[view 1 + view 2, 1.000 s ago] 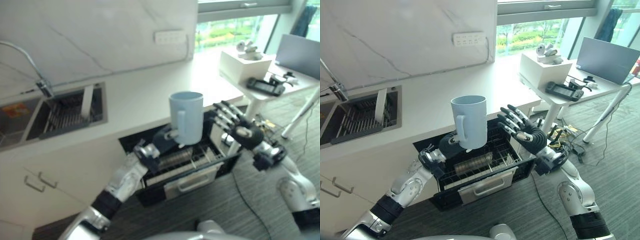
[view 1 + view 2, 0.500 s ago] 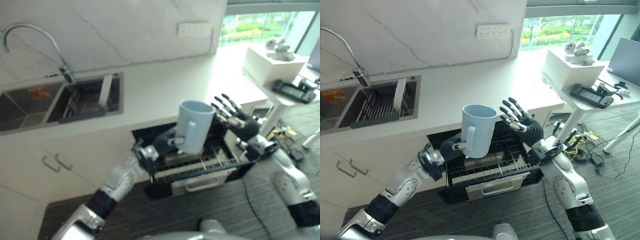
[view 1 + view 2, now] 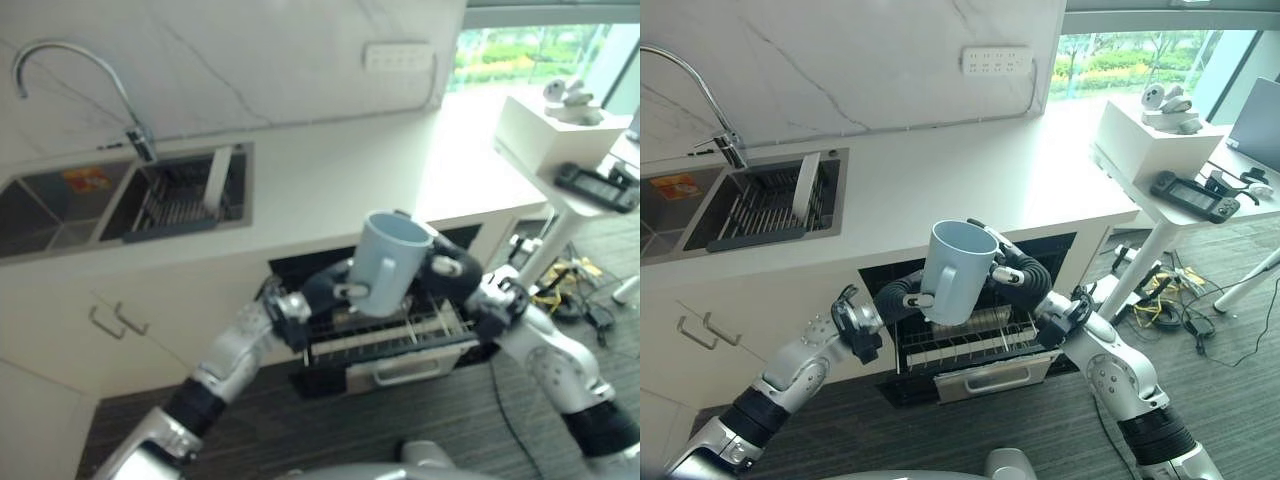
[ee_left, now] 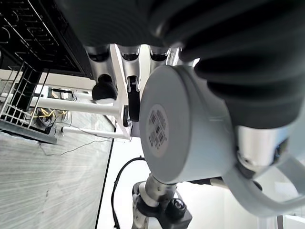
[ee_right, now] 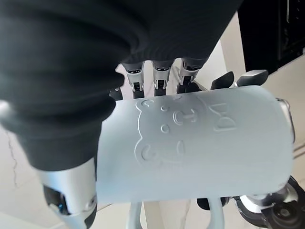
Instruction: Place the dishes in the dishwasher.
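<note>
A light blue mug [image 3: 958, 272] hangs tilted above the open dishwasher rack [image 3: 965, 348], which is pulled out from under the white counter. My left hand [image 3: 902, 296] is shut on the mug from below, at its handle side; the left wrist view shows the mug's base [image 4: 177, 138] against that hand's fingers [image 4: 106, 88]. My right hand [image 3: 1018, 274] is open at the mug's right side, its fingers reaching behind it. In the right wrist view, the mug's embossed wall [image 5: 190, 143] lies under that hand's fingers [image 5: 158, 78]. The rack holds dark ribbed items.
A sink [image 3: 750, 205] with a drying rack, an upright white plate [image 3: 805, 185] and a faucet [image 3: 695, 85] sits at the left of the counter. A white side table [image 3: 1185, 185] with a box and a controller stands at the right. Cabinet handles [image 3: 695, 332] show at lower left.
My right hand, open beside the mug before, has moved up to it, still open. The mug has tilted and sits a little lower over the rack. The camera has shifted.
</note>
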Robot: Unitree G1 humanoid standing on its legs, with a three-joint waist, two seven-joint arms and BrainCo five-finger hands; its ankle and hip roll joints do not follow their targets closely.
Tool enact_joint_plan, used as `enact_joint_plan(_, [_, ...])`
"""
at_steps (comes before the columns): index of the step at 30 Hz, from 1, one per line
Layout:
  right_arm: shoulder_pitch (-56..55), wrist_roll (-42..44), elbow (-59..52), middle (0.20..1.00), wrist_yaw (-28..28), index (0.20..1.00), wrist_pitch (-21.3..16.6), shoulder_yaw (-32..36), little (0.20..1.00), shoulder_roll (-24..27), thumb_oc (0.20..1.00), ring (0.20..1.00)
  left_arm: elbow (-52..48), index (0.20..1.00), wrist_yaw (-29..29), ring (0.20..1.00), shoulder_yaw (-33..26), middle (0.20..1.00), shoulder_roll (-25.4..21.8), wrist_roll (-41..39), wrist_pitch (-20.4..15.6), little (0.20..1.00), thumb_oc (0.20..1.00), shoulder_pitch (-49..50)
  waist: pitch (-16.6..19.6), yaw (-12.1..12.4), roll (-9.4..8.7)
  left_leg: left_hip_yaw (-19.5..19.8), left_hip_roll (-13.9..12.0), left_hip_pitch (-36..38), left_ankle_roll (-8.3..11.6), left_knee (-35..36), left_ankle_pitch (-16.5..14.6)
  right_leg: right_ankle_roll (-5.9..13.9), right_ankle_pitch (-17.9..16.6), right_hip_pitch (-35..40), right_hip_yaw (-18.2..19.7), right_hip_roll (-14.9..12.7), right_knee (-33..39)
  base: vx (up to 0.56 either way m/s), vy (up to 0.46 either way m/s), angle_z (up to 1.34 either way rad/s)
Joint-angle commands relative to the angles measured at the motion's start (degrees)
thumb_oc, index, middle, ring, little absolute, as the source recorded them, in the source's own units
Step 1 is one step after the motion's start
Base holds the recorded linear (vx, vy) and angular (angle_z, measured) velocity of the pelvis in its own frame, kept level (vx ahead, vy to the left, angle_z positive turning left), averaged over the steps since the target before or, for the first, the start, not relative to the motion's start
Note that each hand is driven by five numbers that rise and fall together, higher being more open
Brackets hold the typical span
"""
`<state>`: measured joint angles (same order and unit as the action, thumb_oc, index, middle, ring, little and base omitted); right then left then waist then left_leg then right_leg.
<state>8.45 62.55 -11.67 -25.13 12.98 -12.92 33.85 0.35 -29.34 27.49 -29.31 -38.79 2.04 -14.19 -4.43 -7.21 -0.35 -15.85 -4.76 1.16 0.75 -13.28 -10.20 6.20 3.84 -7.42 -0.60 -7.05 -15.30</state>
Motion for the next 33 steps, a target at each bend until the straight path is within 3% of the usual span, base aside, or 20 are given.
enact_joint_plan(1, [2.6,4.0,-2.8,1.0,-4.1,1.0,0.4,-1.9,1.0,-1.2,1.0,1.0,-3.9,0.2,-0.1,0.2,2.2,0.2,-0.2,0.4,-4.4,0.2,0.2,-4.5,1.5,1.4,-1.46,6.7,-1.4,-3.9,0.54,-3.9,-0.5,2.14,2.0,2.0,-0.8,-1.2,-1.9,0.0,0.0,0.0])
enact_joint_plan(17, [3.9,1.9,-3.1,1.0,-5.0,1.0,2.7,-7.1,1.0,-0.4,1.0,1.0,-4.6,0.2,1.5,0.2,5.0,0.2,-0.9,0.8,-4.4,0.2,0.2,-5.7,1.0,1.4,-1.48,7.1,-1.1,-3.9,0.34,-3.9,-0.3,2.04,2.0,2.0,-0.3,-0.8,-1.9,0.0,0.0,0.0])
enact_joint_plan(31, [4.5,-2.2,-3.4,1.0,-13.2,1.0,6.2,-12.1,1.0,1.8,1.0,1.0,-4.9,0.2,1.0,0.2,6.6,0.2,-2.4,-1.2,-4.9,0.2,0.2,-6.1,0.7,2.1,-1.86,7.8,-0.8,-3.7,0.32,-3.9,0.0,1.95,2.1,2.7,-1.1,-0.9,-1.9,0.0,-0.001,0.03])
enact_joint_plan(32, [4.6,-2.3,-3.5,0.74,-13.5,0.74,6.0,-12.4,0.74,2.2,0.74,0.74,-4.8,0.2,0.7,0.2,6.7,0.2,-2.5,-1.3,-5.1,0.2,0.2,-6.1,0.7,2.2,-1.88,7.8,-0.8,-3.6,0.32,-3.9,0.0,1.94,2.1,2.8,-1.2,-0.9,-1.9,0.0,0.0,0.0])
enact_joint_plan(33, [4.7,-2.6,-3.5,0.548,-13.9,0.548,6.1,-12.7,0.548,2.4,0.548,0.548,-4.8,0.2,0.7,0.2,6.8,0.2,-2.6,-1.3,-5.1,0.2,0.2,-6.0,0.7,2.3,-1.91,7.9,-0.7,-3.7,0.32,-3.9,0.0,1.93,2.1,2.8,-1.3,-0.9,-1.9,0.0,0.0,0.0])
